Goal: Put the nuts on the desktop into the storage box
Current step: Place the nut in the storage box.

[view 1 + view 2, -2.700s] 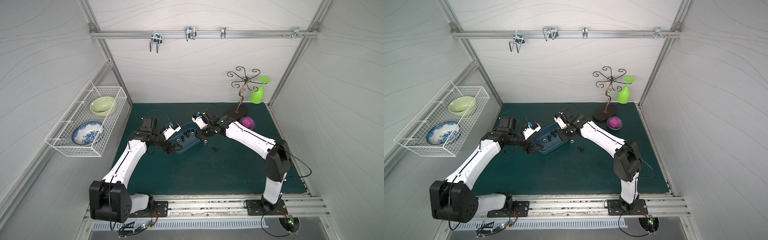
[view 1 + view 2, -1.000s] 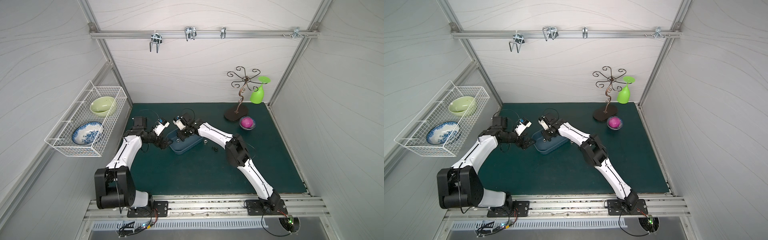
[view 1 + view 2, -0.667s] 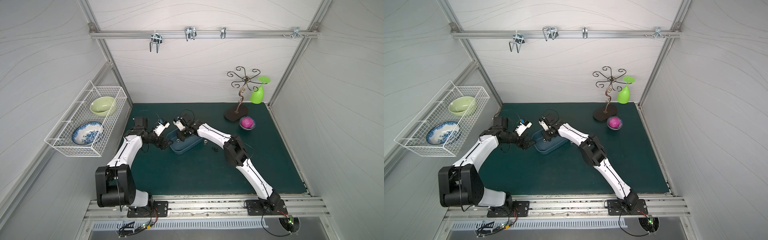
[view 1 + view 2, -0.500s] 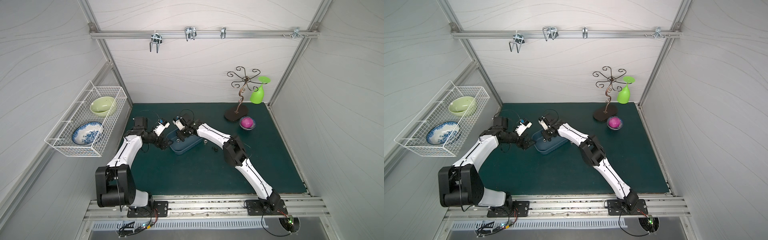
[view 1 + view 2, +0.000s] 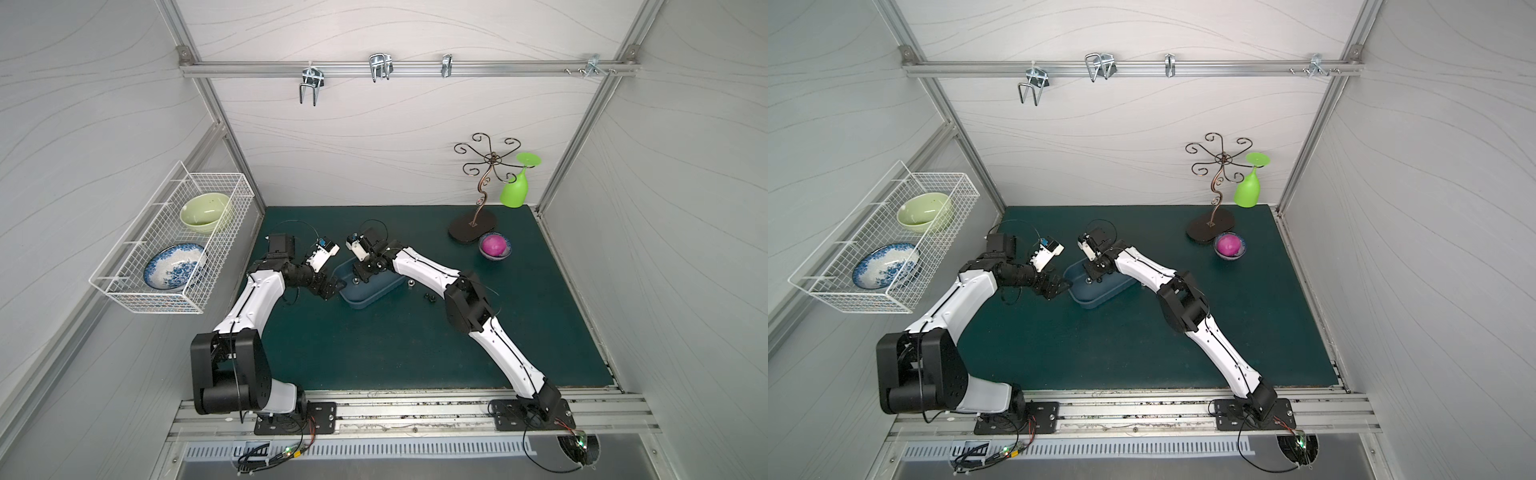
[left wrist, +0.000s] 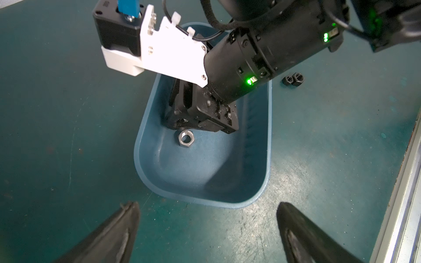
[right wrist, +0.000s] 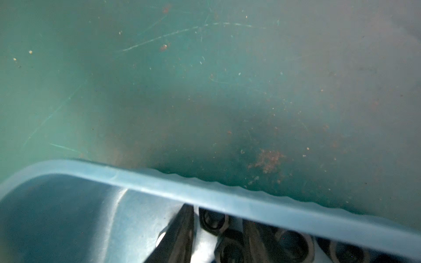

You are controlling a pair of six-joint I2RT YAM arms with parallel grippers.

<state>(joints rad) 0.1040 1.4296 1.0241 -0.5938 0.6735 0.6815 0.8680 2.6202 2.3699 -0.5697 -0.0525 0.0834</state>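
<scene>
The box [image 5: 376, 293] sits left of the middle of the counter [image 5: 374, 357], its long side running from near left to far right in both top views. On its floor I see one silver nut [image 6: 186, 139] lying flat, hole up. The right wrist view shows several black nuts [image 7: 213, 220] bunched close under a wall. Outside, a second silver nut [image 5: 409, 284] lies just beside the box's right end. A pair of black nuts [image 5: 428, 296] sits a little further right on the bare counter, the two touching each other.

The right tool [image 5: 365, 276] is dipped into the box, pointing down. Its fingers [image 7: 182, 230] stand a little apart with black nuts in the gap, and I cannot tell whether either finger touches one. That arm reaches from the near-right base, elbow raised over mid-counter, forearm stretched far-left, wrist bent down.

The left tool [image 6: 207, 227] is spread wide with nothing in it, hovering low just off the box's near-left end and aimed along it. Its arm rises from the near-left base, wrist turned right.

Well apart, a wire basket [image 5: 124, 286] on the left wall holds a green bowl [image 5: 204, 211] and a blue-patterned plate [image 5: 174, 266]. At far right a small bowl [image 5: 498, 254] holds a pink ball [image 5: 492, 244].
</scene>
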